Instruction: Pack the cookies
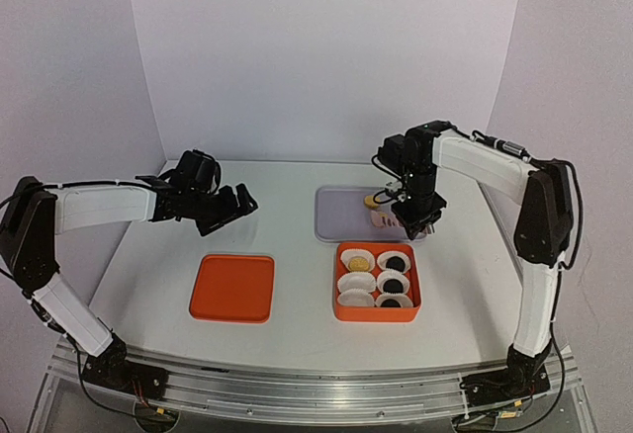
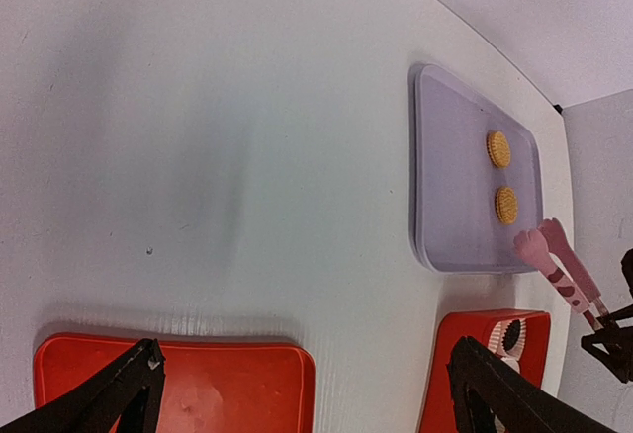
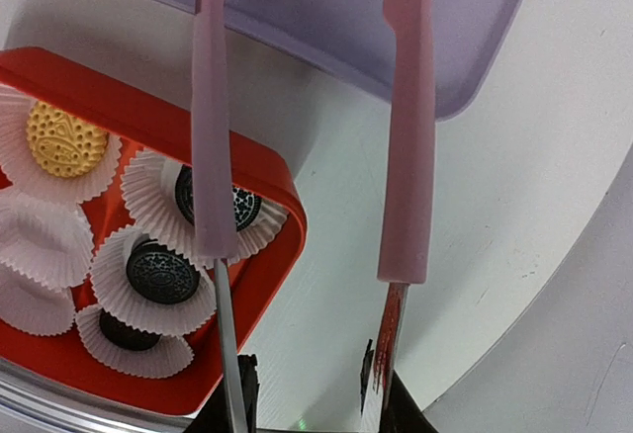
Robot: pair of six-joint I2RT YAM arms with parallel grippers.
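Observation:
The orange box (image 1: pixel 412 277) holds several white paper cups. One cup holds a yellow cookie (image 3: pixel 65 138); three hold black cookies (image 3: pixel 161 273); two cups are empty. Two yellow cookies (image 2: pixel 497 148) (image 2: pixel 505 205) lie on the purple tray (image 2: pixel 455 206). My right gripper (image 1: pixel 415 220) is shut on pink tongs (image 3: pixel 407 127), whose arms stand apart and empty over the tray's near corner, just beyond the box. My left gripper (image 1: pixel 223 206) is open and empty, above the table behind the orange lid (image 1: pixel 233 287).
The orange lid lies flat left of the box, open side up. The purple tray (image 1: pixel 341 217) sits just behind the box. White walls close in the back and sides of the table.

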